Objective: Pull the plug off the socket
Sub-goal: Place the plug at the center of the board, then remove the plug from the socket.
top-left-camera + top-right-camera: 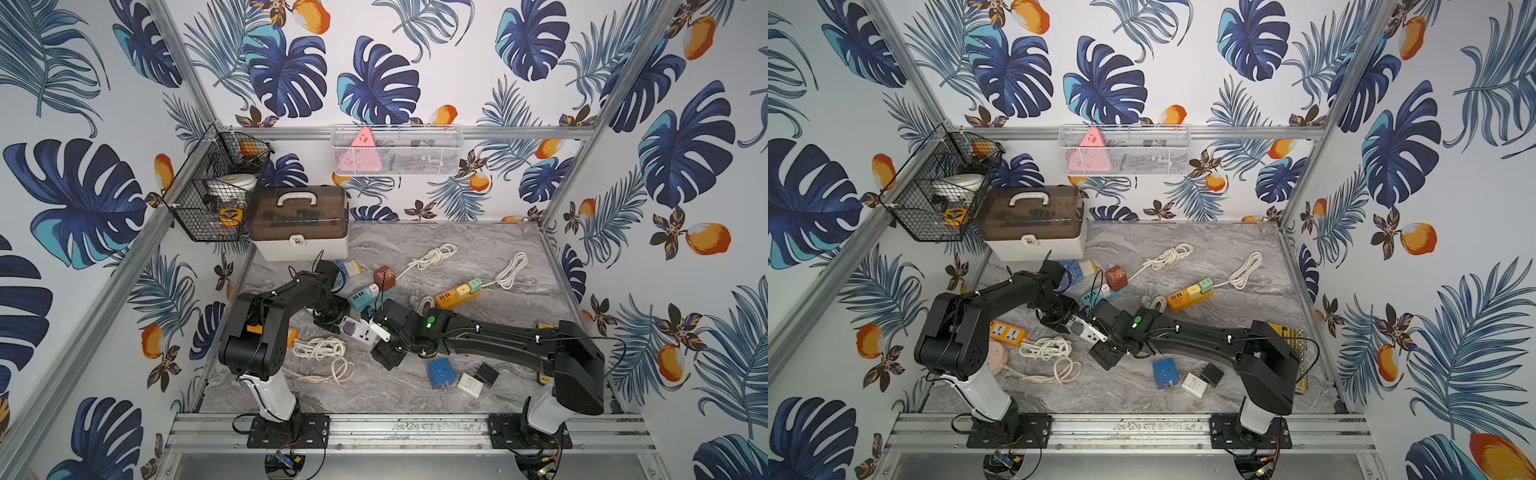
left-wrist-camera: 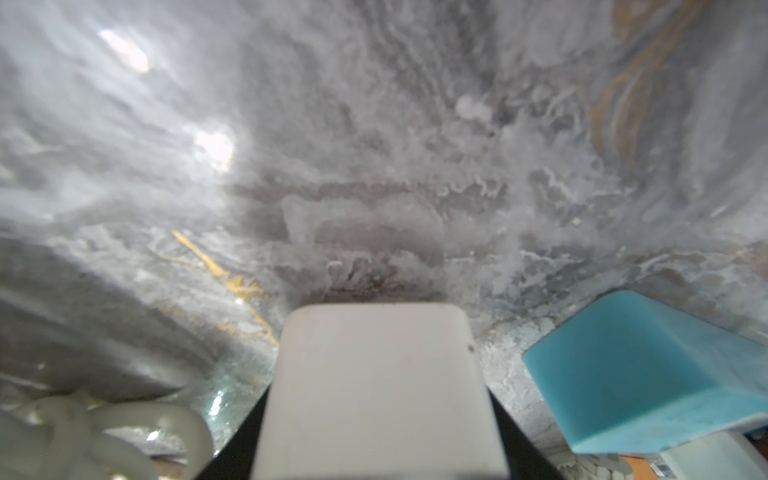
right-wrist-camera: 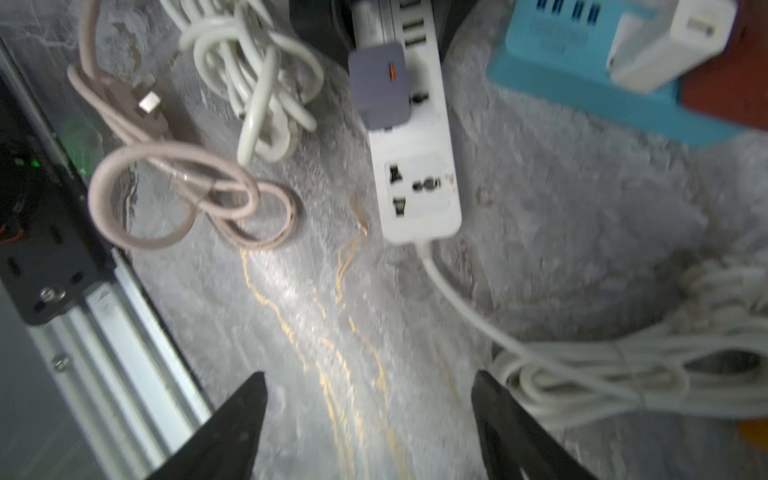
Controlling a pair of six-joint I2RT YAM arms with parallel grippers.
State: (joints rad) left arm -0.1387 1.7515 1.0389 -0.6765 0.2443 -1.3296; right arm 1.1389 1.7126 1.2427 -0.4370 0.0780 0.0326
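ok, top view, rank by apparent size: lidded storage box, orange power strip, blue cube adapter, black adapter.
1. lidded storage box
2. orange power strip
3. blue cube adapter
4. black adapter, slightly smaller

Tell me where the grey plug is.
In the right wrist view the grey plug sits in the white power strip, between the coiled white cable and the blue power strip.

Black left arm [image 1: 270, 316] and right arm [image 1: 498, 338], white lower links [image 1: 276, 395] (one green dot [image 1: 431, 320])
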